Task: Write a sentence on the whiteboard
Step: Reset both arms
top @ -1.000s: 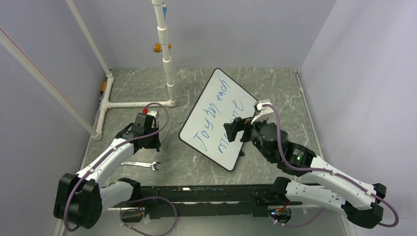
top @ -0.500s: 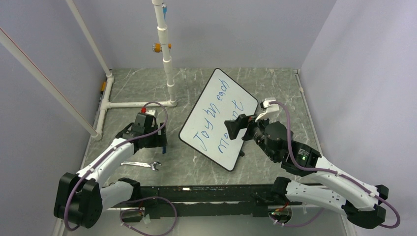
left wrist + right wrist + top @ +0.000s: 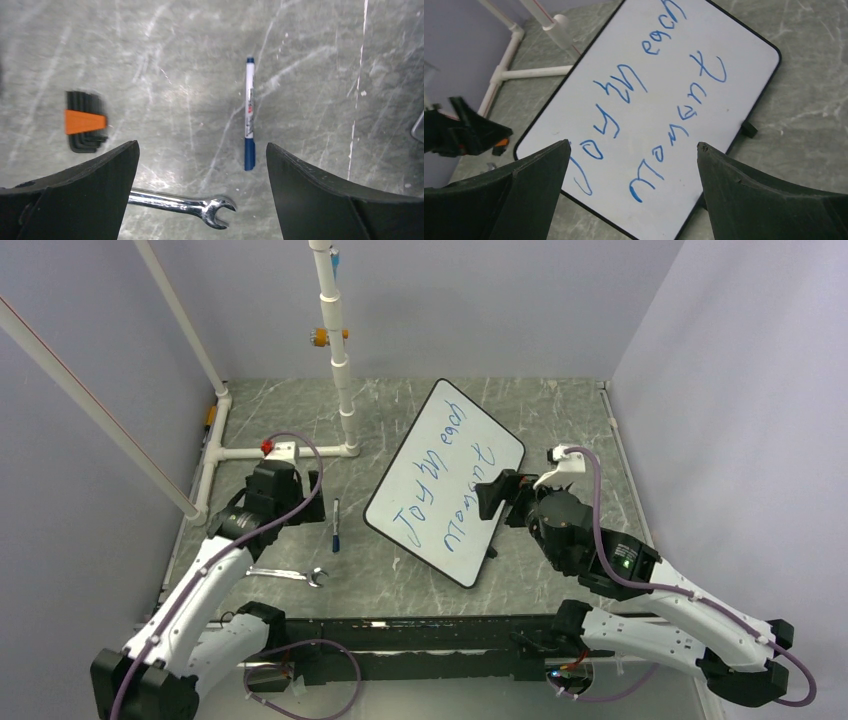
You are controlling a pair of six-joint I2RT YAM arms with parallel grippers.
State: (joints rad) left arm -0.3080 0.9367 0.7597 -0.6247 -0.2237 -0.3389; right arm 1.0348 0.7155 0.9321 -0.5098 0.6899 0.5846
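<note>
The whiteboard [image 3: 425, 502] lies tilted on the grey table, its black rim and a small foot showing in the right wrist view [image 3: 744, 45]. The sentence [image 3: 437, 468] is blue handwriting in two lines, "Joy in each" over "moment" [image 3: 619, 87]. A blue-capped marker [image 3: 334, 525] lies loose on the table, left of the board. My left gripper [image 3: 298, 502] hangs open above the table, and the marker [image 3: 249, 117] lies between and beyond its fingers, untouched. My right gripper [image 3: 500, 495] stands open over the board's right edge [image 3: 633, 145], holding nothing.
A chrome wrench [image 3: 290, 575] lies near the front left, also under the left gripper [image 3: 185, 204]. A black hex key set with an orange tag [image 3: 85, 122] sits to its left. A white pipe frame [image 3: 280, 452] and upright pipe [image 3: 340, 360] stand at the back left.
My left gripper has opened and let go of the marker, which now lies on the table. The left arm has drawn back and leftward. My right gripper has shifted slightly right.
</note>
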